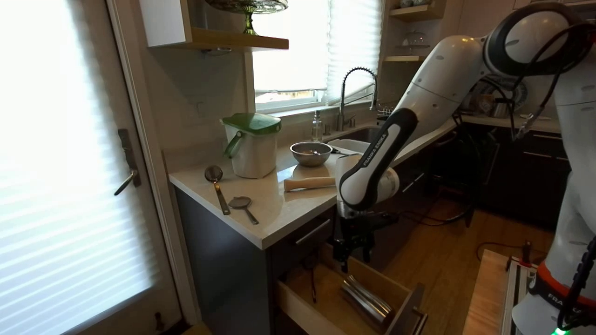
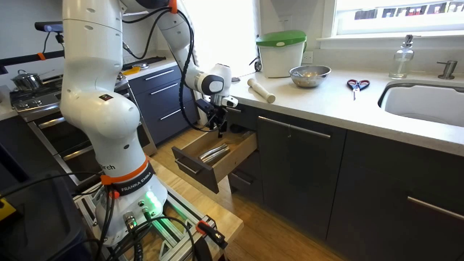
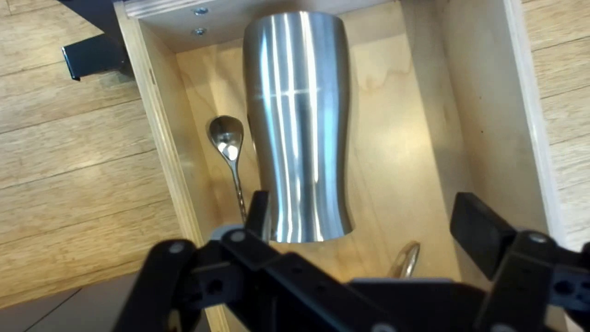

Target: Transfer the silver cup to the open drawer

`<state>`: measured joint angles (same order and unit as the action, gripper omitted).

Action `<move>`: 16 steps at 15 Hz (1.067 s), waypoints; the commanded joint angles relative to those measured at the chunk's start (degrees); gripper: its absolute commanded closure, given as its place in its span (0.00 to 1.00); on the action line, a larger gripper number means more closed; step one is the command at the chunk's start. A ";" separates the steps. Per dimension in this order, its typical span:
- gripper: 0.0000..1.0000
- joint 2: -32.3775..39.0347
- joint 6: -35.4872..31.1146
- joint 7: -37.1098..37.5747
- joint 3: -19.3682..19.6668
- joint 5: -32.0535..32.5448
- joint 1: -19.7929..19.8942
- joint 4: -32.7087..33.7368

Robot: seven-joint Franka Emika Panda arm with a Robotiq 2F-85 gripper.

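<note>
The silver cup lies on its side on the floor of the open drawer, one end near the drawer front. In both exterior views the cup shows inside the drawer. My gripper is open, fingers wide apart, with nothing between them. In both exterior views the gripper hangs above the drawer, apart from the cup. In the wrist view the left finger overlaps the cup's lower left edge.
A small spoon lies beside the cup; another metal piece shows partly. The countertop overhangs the drawer's back. On it are a wooden pin, a metal bowl, a green-lidded jar, a strainer and scissors.
</note>
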<state>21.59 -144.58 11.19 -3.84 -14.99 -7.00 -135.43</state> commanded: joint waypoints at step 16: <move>0.00 -34.88 -17.03 -6.89 -4.99 2.39 -3.23 -19.04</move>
<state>-7.44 -157.85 6.38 -8.67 -11.94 -9.00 -149.70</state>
